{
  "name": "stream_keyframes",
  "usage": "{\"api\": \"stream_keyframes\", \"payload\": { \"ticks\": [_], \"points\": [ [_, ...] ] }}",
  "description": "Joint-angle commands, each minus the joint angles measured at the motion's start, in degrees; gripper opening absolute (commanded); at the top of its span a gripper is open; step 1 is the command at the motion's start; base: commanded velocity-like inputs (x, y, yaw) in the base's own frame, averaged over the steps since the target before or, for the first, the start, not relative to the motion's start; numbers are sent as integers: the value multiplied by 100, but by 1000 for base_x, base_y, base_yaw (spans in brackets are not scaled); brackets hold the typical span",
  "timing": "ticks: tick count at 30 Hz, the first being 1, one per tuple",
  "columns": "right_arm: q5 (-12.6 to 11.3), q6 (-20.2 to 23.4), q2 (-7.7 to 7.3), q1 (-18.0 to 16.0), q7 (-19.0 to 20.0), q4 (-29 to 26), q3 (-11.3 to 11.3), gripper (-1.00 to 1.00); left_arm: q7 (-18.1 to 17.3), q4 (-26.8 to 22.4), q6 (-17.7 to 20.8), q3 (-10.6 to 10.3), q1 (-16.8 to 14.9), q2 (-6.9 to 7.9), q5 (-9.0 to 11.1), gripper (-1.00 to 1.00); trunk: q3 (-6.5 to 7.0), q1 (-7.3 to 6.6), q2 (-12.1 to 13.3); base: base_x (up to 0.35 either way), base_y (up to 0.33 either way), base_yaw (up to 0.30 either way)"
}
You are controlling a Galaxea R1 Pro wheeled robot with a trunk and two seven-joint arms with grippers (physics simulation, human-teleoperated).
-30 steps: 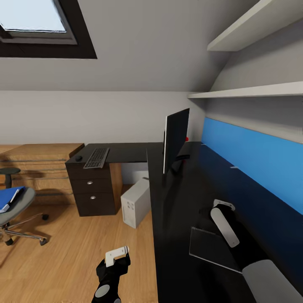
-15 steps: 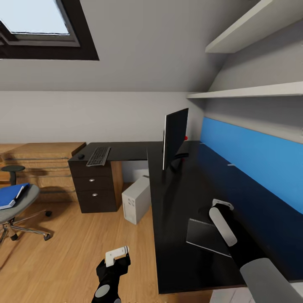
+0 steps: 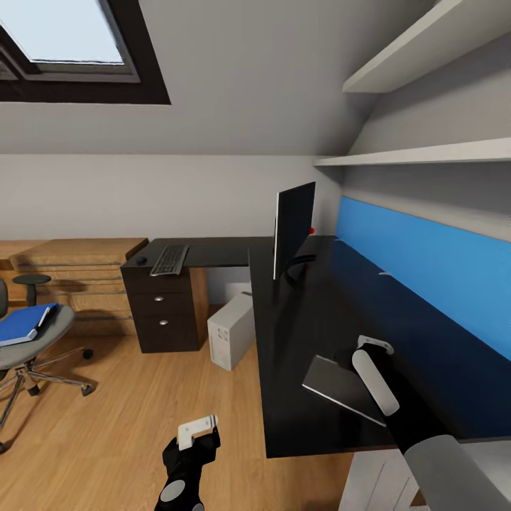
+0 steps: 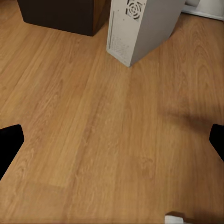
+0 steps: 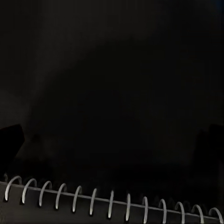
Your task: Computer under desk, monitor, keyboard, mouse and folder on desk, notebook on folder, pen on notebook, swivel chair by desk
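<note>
Tilted now, the spiral-bound notebook [image 3: 339, 387] is over the glossy desk [image 3: 298, 333]; right gripper's grip unclear.

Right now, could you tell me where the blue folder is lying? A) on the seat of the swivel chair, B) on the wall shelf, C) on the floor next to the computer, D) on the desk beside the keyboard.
A: in the head view the folder lies on the grey seat of the swivel chair, away from the desk.

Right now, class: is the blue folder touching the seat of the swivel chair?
Touching. In the head view the folder lies flat on the grey seat of the swivel chair, with no gap visible beneath it.
</note>
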Motion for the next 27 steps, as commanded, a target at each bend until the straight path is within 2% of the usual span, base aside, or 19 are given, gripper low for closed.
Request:
{"api": "stream_keyframes", "payload": {
  "ticks": [1,6,27],
  "points": [
    [-173,7,-6,-4,-94,78,16,100,39,-9,23,-10,-4,2,27,100,-8,0,-3,-10,0,0],
    [-173,8,-6,-3,-94,78,18,100,39,-10,23,-10,-4,4,28,100,-8,0,-3,-26,0,0],
    [-165,0,-6,-2,-95,78,19,100,39,-10,23,-10,-4,2,33,100,-8,0,-3,-142,0,0]
  ]
}}
